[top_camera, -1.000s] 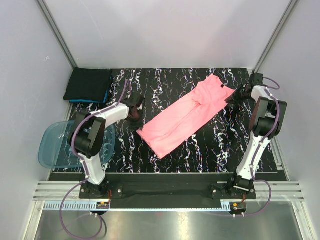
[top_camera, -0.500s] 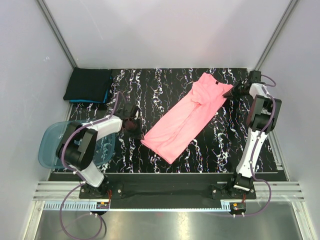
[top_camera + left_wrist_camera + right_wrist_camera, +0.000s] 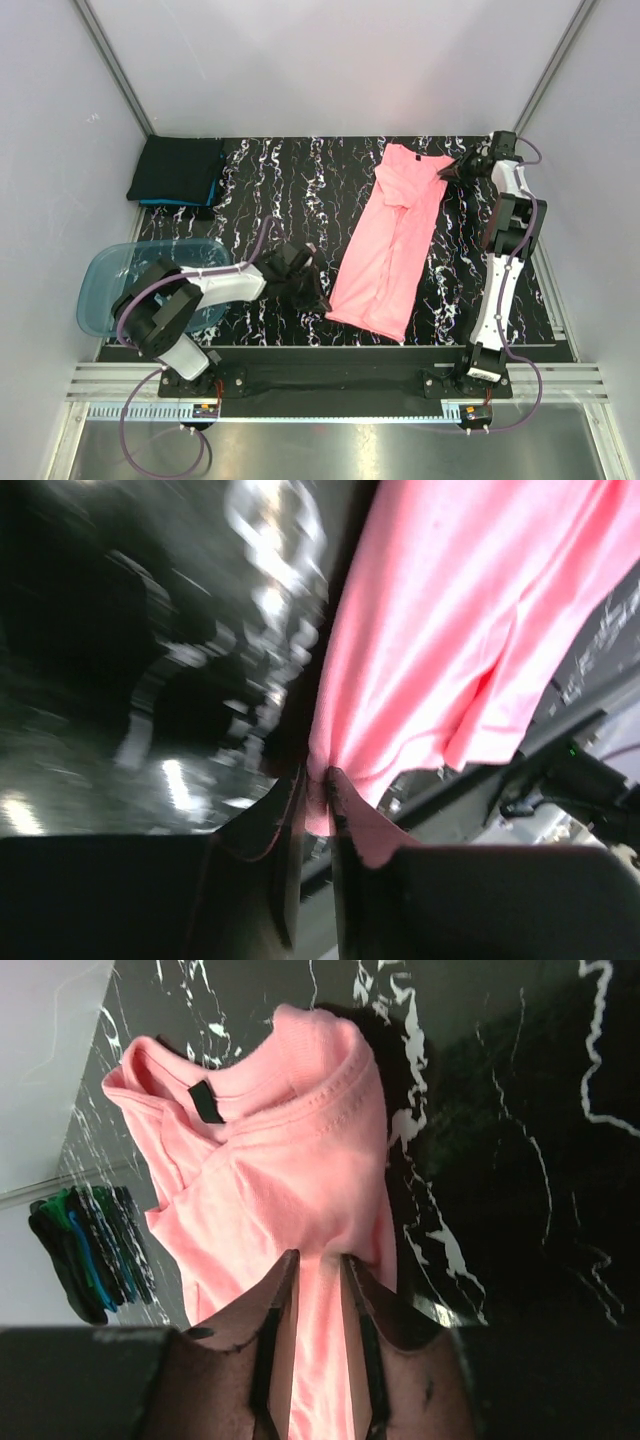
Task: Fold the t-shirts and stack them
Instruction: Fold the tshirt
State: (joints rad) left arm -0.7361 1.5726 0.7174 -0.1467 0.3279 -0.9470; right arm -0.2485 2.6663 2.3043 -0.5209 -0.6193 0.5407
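Observation:
The salmon-pink t-shirt [image 3: 395, 240], folded into a long strip, lies on the black marbled table [image 3: 300, 180] with its collar at the back and its hem near the front edge. My left gripper [image 3: 312, 297] is at the hem's left corner. In the left wrist view it [image 3: 320, 790] is shut on a pinch of pink cloth [image 3: 450, 630]. At the collar's right corner is my right gripper [image 3: 447, 172]. Its jaws [image 3: 318, 1265] stand slightly apart, with pink cloth [image 3: 290, 1140] bunched between them, just below the dark neck label [image 3: 208, 1100]. Folded black and teal t-shirts [image 3: 178, 172] are stacked at the back left.
A translucent blue plastic tub [image 3: 110, 290] sits at the table's left edge, beside my left arm. White walls close in the back and both sides. The stack of black and teal shirts [image 3: 85, 1250] also shows in the right wrist view.
The pink shirt has swung from a diagonal to nearly front-to-back. My left gripper closed on the hem corner and dragged it right and toward the front edge. The right gripper stayed at the collar.

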